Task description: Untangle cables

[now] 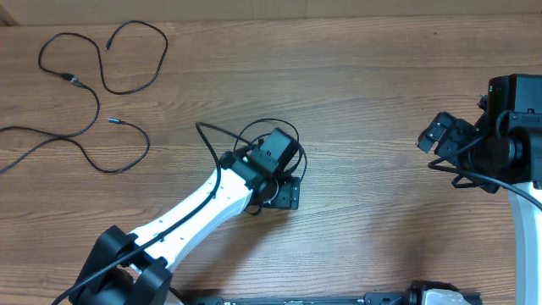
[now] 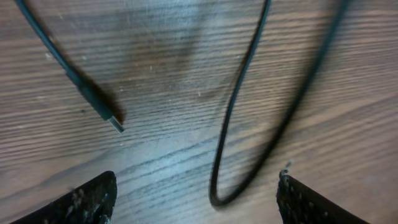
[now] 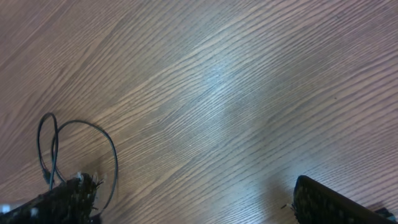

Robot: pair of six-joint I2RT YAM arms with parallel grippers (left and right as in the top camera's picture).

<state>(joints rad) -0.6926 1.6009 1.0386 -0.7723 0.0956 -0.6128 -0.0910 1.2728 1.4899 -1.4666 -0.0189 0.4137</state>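
Thin black cables lie in two places. Loose strands (image 1: 72, 79) with small plug tips (image 1: 110, 121) spread over the far left of the table. Another thin cable (image 1: 271, 121) loops around my left gripper (image 1: 284, 193) at the table's middle. In the left wrist view my left gripper (image 2: 198, 186) is open, with a bend of that cable (image 2: 217, 190) on the wood between the jaws and a plug tip (image 2: 115, 125) lying to the left. My right gripper (image 1: 434, 144) hovers at the right; it is open and empty (image 3: 189, 186), with the cable loop (image 3: 56, 143) far off.
The wooden table (image 1: 364, 76) fills the view. The left arm's white link (image 1: 195, 212) runs from the front left to the middle, with a thicker black arm cable along it. The right arm's wrist (image 1: 525, 169) stands at the right edge.
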